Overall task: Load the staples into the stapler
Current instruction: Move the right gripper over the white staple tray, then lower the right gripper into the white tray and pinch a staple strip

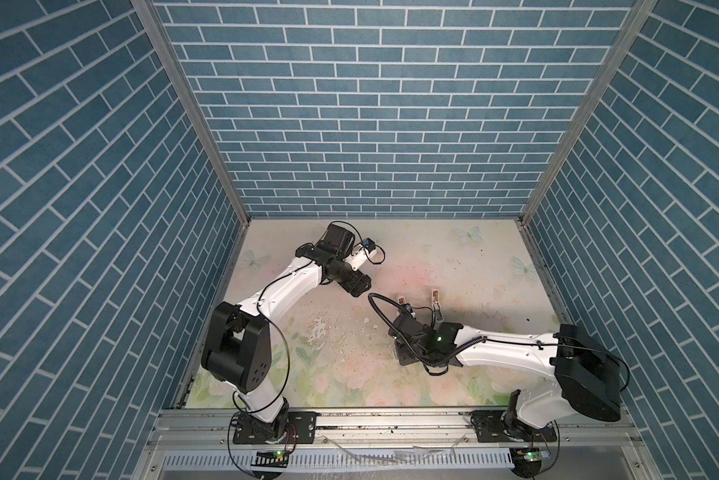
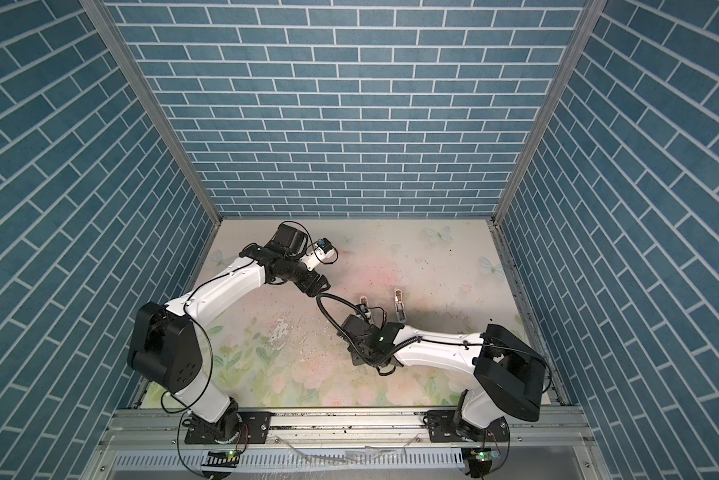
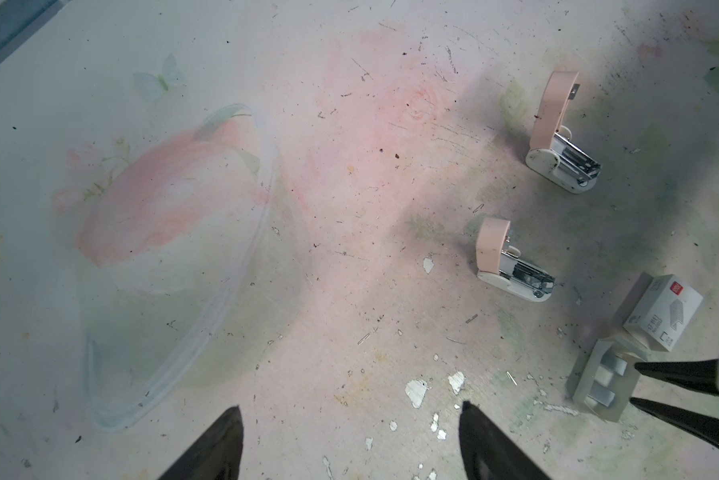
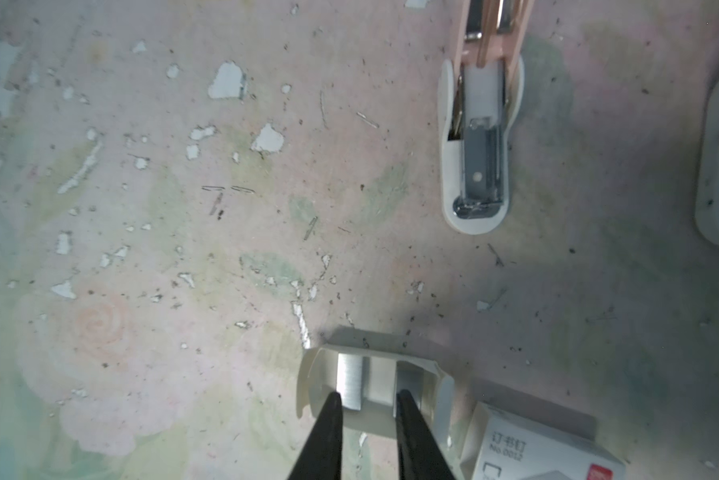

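Right wrist view — right gripper (image 4: 367,397) half-hides the staples (image 4: 349,374), grip unclear.

White box (image 3: 663,311) w/ red mark on scuffed floral mat (image 3: 183,291).

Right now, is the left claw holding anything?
No, the left claw hangs wide open above the table, with nothing between its two tips.

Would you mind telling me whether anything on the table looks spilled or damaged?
Yes: loose single metal staples lie scattered on the floral table cover, outside the open white cardboard tray, and the cover's print has flaked away in white patches.
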